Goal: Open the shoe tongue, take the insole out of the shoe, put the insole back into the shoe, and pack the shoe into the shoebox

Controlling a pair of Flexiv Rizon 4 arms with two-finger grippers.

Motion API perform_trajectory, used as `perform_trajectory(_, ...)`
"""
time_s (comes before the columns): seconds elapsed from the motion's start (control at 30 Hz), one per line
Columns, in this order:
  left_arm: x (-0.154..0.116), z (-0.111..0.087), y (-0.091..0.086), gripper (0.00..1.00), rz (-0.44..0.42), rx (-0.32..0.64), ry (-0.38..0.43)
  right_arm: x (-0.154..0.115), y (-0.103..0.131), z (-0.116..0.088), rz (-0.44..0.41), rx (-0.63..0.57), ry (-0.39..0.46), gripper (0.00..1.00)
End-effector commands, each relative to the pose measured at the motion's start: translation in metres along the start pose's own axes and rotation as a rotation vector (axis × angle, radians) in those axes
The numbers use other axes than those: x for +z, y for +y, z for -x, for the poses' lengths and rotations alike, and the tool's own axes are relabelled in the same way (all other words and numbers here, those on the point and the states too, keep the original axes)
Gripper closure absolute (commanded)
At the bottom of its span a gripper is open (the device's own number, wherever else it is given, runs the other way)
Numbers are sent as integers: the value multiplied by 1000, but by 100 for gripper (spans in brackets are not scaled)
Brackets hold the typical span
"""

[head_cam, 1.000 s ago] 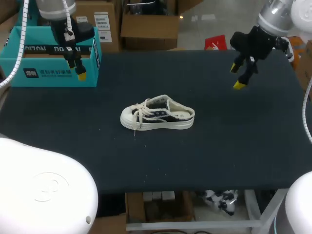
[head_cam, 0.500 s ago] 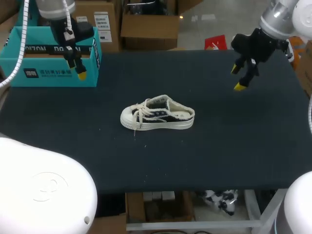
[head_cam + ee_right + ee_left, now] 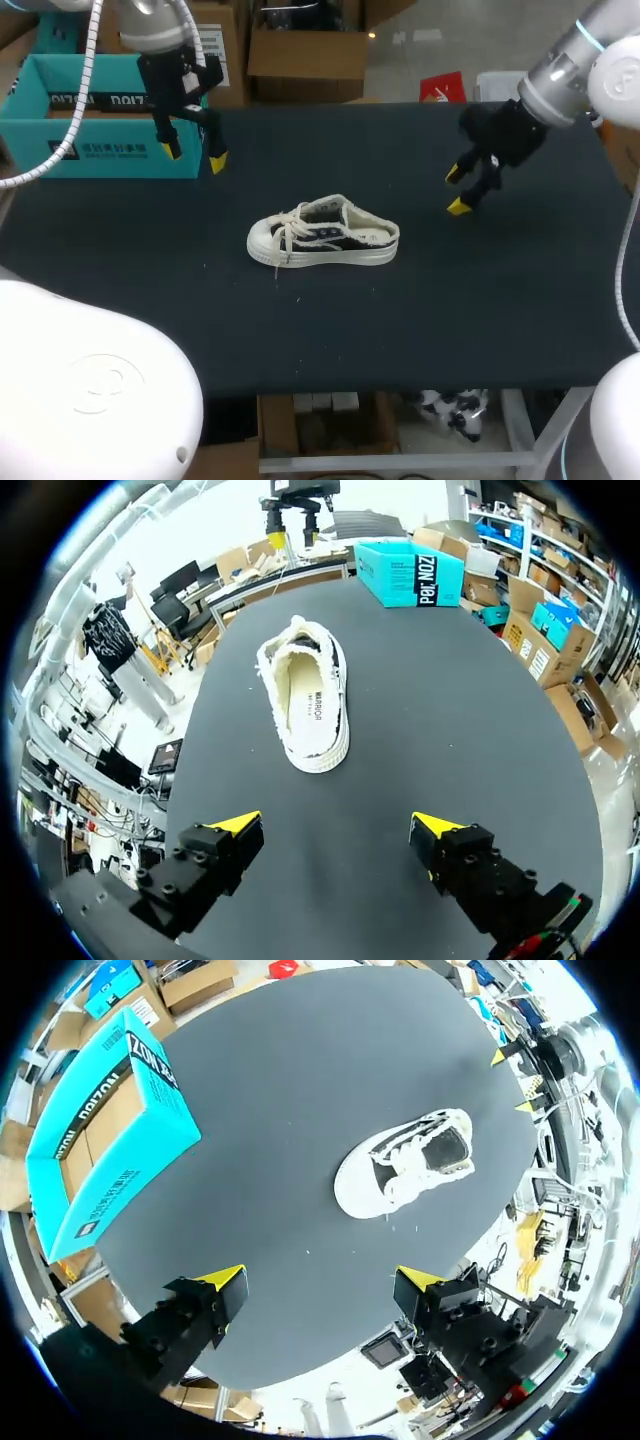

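A white and black canvas shoe lies on its sole in the middle of the dark table, toe to the left, laces loose. Its pale insole shows inside the shoe in the right wrist view. The teal shoebox stands at the back left corner with its top open. My left gripper hangs open just right of the box, above the table, nothing between its fingers. My right gripper is open over the table, behind and right of the shoe's heel. In the left wrist view the shoe lies ahead of the gripper.
Cardboard boxes stand behind the table's far edge. The table's front half and right side hold nothing but cloth.
My left gripper has moved right, away from the shoebox towards the shoe. My right gripper has come down and left towards the shoe's heel. The shoe has not moved.
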State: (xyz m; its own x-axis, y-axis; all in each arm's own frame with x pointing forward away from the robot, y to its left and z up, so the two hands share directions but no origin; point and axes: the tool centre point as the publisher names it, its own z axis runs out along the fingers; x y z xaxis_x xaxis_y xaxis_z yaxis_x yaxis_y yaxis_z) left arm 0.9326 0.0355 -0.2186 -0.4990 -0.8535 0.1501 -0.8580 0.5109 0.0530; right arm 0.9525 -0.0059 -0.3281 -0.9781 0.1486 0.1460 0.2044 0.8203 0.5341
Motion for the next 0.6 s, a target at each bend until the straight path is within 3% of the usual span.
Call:
perform_trajectory(0.03,8,-15,3,0,-27,-50,-15,23,0,-14,66,10,-55,0)
perform_trajectory(0.3,21,-37,-7,0,-11,-211,-1,60,14,-20,137,-25,-25,0)
perform_trajectory(0.33,21,-40,-9,0,-3,-240,-27,65,14,-18,140,-31,-14,0)
perform_trajectory(0.37,21,-43,-11,0,18,-243,-76,69,15,-17,144,-36,-5,0)
perform_trajectory(0.6,21,-43,-11,0,18,-243,-76,85,24,-11,174,-65,22,0)
